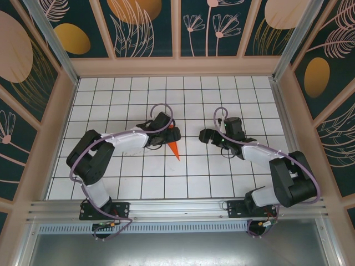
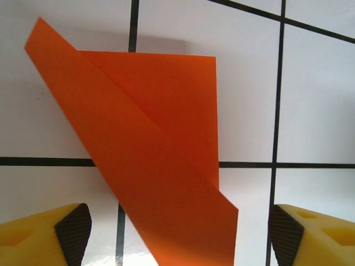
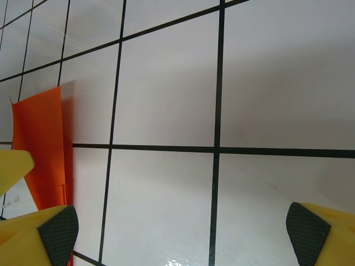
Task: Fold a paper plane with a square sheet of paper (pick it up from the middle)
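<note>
The square sheet of paper is folded into a slim orange-red paper plane (image 1: 175, 148) that lies on the white grid table, its tip pointing toward the near edge. In the left wrist view the paper plane (image 2: 161, 166) shows a diagonal fold and one raised flap. It reaches down between my left gripper's (image 2: 178, 235) wide-apart pads without touching either. My left gripper (image 1: 170, 134) hovers open over its far end. My right gripper (image 1: 204, 134) stands open about one tile to the right, over bare tiles. The paper plane (image 3: 41, 149) sits at the left edge of the right wrist view, beside the open right gripper (image 3: 182, 235).
The white tiled table (image 1: 222, 183) has black grid lines and patterned walls on three sides. A metal rail (image 1: 177, 208) runs along the near edge, where both arm bases stand. A yellow finger (image 3: 14, 163) of the other gripper shows next to the paper.
</note>
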